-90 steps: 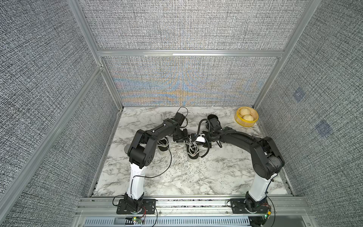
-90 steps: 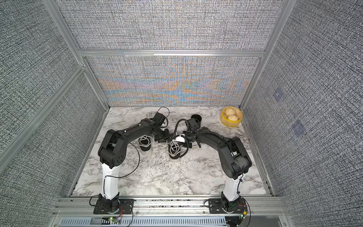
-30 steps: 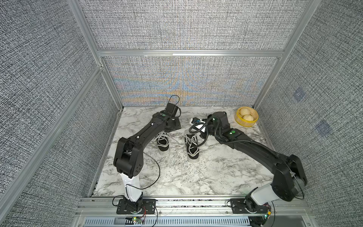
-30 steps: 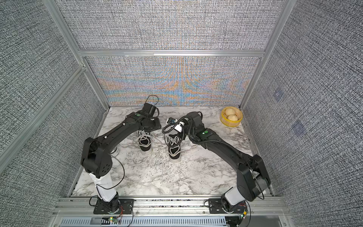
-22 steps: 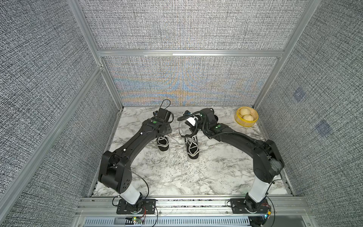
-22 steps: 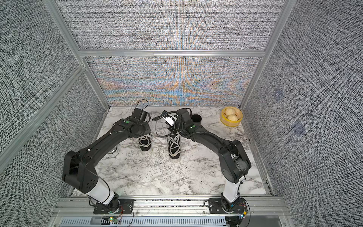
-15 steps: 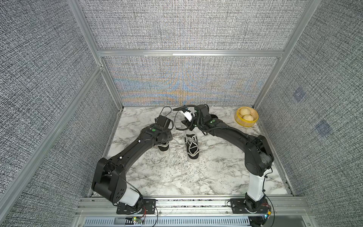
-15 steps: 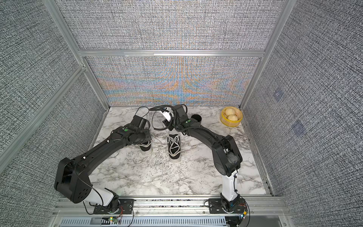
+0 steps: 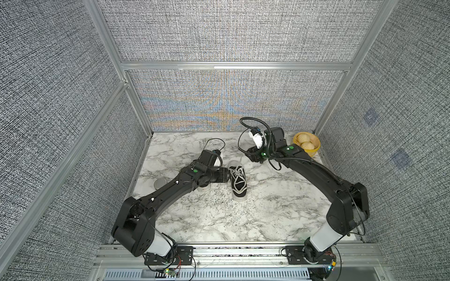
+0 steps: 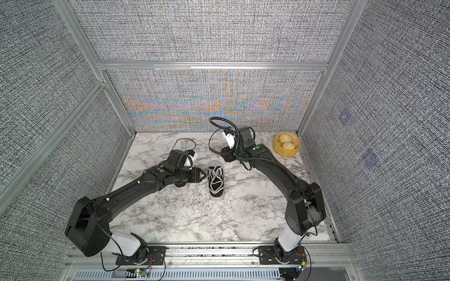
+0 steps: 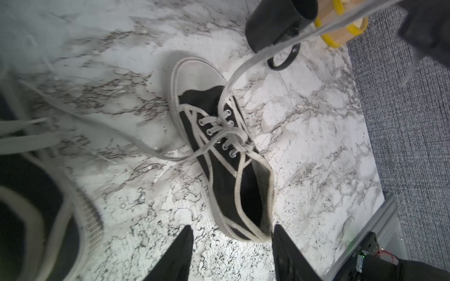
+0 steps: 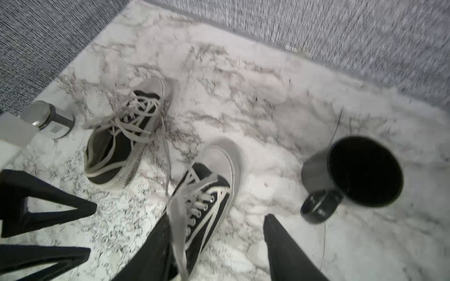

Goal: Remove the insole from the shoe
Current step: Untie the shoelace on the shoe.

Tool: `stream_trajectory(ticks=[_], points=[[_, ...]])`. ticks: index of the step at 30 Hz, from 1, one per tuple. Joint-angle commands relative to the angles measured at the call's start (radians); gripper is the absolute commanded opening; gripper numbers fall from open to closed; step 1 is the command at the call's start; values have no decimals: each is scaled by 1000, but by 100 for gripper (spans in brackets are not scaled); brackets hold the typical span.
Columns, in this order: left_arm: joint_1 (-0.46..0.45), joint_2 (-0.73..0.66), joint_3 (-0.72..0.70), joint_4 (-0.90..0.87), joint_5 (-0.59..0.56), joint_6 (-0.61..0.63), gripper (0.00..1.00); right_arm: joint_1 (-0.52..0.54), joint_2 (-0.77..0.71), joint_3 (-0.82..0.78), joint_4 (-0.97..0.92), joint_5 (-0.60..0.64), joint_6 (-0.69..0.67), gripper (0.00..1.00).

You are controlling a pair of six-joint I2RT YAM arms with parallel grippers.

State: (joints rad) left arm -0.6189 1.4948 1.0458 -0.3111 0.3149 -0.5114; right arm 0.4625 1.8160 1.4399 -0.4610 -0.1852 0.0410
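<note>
In wrist views only, black mug (image 12: 316,170); left hand (image 11: 232,227), right hand (image 12: 216,219) both apart.

2 shoes (image 12: 117,150) (image 12: 207,199); mug (image 12: 353,170), jar (image 12: 48,119), basket (image 9: 314,152) x1

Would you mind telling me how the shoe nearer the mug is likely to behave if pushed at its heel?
The shoe sits flat on its sole on the smooth marble table, so it would probably slide, not tip. Its canvas collar looks soft and may buckle under a pinch. The loose lace leads off toward the mug and could drag or snag.
</note>
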Motion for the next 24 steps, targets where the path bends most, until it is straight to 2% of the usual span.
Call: stream_trajectory(ticks=[1, 4, 7, 11, 15, 18, 24], points=[[-5, 33, 24, 64, 71, 30, 53, -7, 32, 43, -30, -6, 77, 58], [-7, 70, 62, 64, 99, 40, 53, -12, 106, 141, -39, -3, 104, 56], [-10, 97, 85, 40, 74, 48, 53, -21, 202, 267, -64, 10, 128, 54], [-10, 111, 112, 53, -83, 10, 54, -36, 340, 470, -151, -34, 152, 50], [-4, 166, 164, 101, -220, -2, 57, -35, 377, 535, -174, -91, 173, 48], [7, 233, 207, 189, -201, 9, 61, -37, 349, 503, -164, -118, 187, 48], [22, 391, 332, 310, -36, 16, 73, -46, 262, 389, -115, -161, 218, 48]])
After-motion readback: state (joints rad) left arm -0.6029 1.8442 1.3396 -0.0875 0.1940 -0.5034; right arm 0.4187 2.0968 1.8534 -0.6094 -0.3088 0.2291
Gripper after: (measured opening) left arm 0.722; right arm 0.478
